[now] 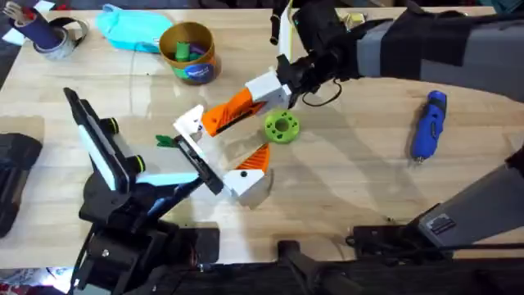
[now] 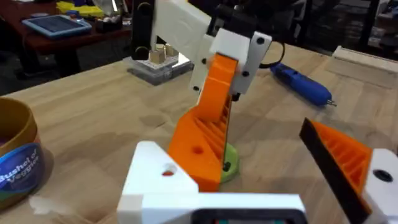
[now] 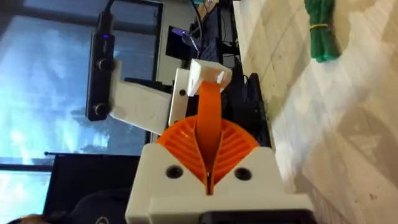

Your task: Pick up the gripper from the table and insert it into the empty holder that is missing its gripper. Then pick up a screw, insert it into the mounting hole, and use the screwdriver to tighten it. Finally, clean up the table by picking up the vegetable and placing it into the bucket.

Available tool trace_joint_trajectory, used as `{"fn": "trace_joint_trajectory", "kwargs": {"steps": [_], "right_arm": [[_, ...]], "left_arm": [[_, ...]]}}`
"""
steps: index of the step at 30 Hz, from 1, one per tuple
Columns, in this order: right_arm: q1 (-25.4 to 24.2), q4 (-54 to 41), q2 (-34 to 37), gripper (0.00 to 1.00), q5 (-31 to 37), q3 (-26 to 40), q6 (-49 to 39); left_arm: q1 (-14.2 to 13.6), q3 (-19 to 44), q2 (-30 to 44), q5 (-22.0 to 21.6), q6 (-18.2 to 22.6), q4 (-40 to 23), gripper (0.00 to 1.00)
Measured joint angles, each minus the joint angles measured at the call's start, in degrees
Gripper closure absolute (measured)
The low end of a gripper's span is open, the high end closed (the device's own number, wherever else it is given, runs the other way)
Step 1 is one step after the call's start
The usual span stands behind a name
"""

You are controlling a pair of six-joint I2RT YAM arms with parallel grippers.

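My right gripper [image 1: 285,75] is shut on the orange gripper [image 1: 233,106] [image 2: 208,130] [image 3: 209,118], holding it slanted. Its wide end rests at the white holder [image 1: 190,123] [image 2: 155,177] [image 3: 208,71]. My left gripper [image 1: 196,174] is open and empty, its black jaw bar [image 1: 203,164] just behind the holder. The blue screwdriver [image 1: 428,124] [image 2: 305,84] lies to the right. At the back stands the gold bucket [image 1: 188,53] [image 2: 15,155]. The green vegetable [image 1: 166,141] [image 3: 320,28] lies left of the holder. The screw is out of view.
The twin white mount [image 1: 246,182] with its orange finger [image 2: 348,155] sits at the bar's near end. A green round disc [image 1: 281,127] lies beside the held gripper. A teal cloth [image 1: 131,29] and a tape roll with a dark cup [image 1: 49,37] are at the back left.
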Motion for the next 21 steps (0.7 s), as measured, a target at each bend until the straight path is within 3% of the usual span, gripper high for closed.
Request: {"fn": "trace_joint_trajectory", "kwargs": {"steps": [21], "right_arm": [[1.45,25.42,7.73,0.993,-5.07,0.07,26.06]], "left_arm": [[0.33,0.00,0.00,-1.88,-1.61,-0.04,0.006]]}}
